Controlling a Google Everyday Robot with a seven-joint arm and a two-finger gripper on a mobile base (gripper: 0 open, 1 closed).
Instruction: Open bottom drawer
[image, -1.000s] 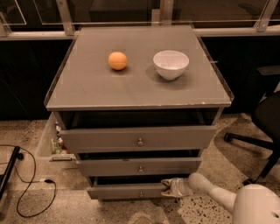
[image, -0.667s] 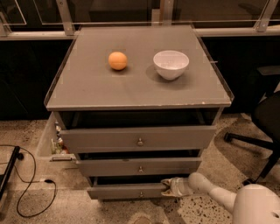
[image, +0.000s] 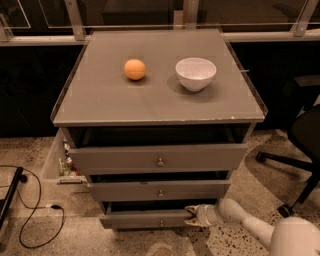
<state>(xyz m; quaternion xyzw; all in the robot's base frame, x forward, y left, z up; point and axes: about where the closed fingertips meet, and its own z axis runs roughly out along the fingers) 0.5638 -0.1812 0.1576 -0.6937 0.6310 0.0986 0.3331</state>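
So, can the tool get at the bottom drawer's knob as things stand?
Probably yes: the tool is low at the bottom drawer front, just right of its knob, with nothing visible between them.

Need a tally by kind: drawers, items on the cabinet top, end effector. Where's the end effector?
Drawers: 3 (top drawer, middle drawer, bottom drawer)
Orange: 1
White bowl: 1
End effector: 1, at the bottom drawer's right end
Total: 6
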